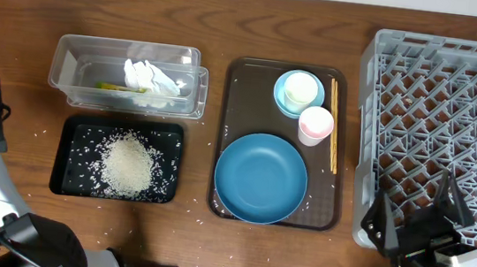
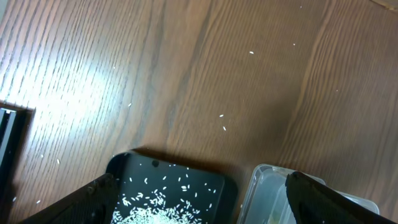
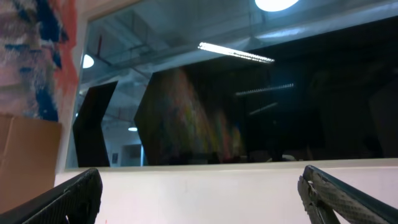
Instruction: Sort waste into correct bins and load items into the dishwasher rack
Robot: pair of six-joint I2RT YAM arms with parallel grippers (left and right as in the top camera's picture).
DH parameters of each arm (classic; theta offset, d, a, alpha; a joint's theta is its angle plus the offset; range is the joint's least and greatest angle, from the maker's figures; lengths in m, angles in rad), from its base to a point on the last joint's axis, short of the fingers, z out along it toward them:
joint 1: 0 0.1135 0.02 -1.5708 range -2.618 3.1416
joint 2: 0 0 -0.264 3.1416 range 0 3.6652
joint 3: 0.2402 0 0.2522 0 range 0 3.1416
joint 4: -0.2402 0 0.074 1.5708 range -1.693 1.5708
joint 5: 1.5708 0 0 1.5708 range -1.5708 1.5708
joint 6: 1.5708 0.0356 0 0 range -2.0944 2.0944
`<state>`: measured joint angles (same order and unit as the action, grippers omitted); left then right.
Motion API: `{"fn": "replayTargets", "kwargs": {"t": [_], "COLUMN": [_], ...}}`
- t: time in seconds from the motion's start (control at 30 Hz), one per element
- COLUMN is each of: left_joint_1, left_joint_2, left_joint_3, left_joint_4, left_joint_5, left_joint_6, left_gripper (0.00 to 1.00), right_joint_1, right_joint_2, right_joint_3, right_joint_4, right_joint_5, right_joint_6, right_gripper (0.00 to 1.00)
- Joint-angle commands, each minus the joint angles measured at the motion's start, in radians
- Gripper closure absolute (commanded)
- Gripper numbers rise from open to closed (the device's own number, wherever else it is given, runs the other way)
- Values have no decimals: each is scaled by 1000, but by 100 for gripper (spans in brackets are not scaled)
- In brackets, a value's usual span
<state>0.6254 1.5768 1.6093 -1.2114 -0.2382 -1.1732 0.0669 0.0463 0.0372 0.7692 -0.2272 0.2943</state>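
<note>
Both pincers stand with their fingers wide apart and hold nothing. The left pincer (image 2: 200,180) looks down at the desk (image 2: 205,74), a brown wood-grain surface with a soft glare and a few stray grains. Just ahead of its fingers lies the rounded corner of the shallow black tray (image 1: 63,155), and by its right finger is a corner of the clear tub (image 1: 63,71). The tray holds a pale heap of white rice (image 1: 127,164) with loose grains strewn around it. The tub, beside the tray, holds the crumpled white napkin (image 1: 151,77) and a yellow-green wrapper (image 1: 114,88) beside it. The right pincer (image 3: 199,176) hangs over the near left corner of the grey lattice rack (image 1: 456,94), whose grid carries no dishes. It points up and away at a white ledge, a dark pane reflecting ceiling lights, and a cardboard-brown panel at the left. To this pincer's left sits the dark brown serving tray (image 1: 239,89). The big round blue dish (image 1: 260,178) is at the tray's near end. At its far end the white cup (image 1: 301,89) sits inside the small light-blue bowl (image 1: 279,100), with the pale pink cup (image 1: 316,124) just beside them. The thin wooden chopsticks (image 1: 333,126) lie along the tray edge closest to this pincer.
</note>
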Motion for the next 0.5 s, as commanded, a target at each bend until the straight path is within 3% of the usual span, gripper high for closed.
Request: {"fn": "replayTargets", "kwargs": {"t": [0.0,0.2,0.47], "left_joint_1": [2,2,2], "left_joint_2": [2,2,2], "left_joint_3": [-3,-3,-3], "left_joint_4": [-7,-7,-7], "left_joint_5": [-6,-6,-6], "left_joint_6": [10,10,10], "left_gripper": [11,11,11], "right_joint_1": [25,26,26], "right_joint_2": [73,333,824], "right_joint_3": [96,341,838], "right_joint_4": [-7,-130,-547], "right_joint_5": [13,-80,-457], "right_joint_6": [53,142,134], "right_gripper": [1,1,1]}}
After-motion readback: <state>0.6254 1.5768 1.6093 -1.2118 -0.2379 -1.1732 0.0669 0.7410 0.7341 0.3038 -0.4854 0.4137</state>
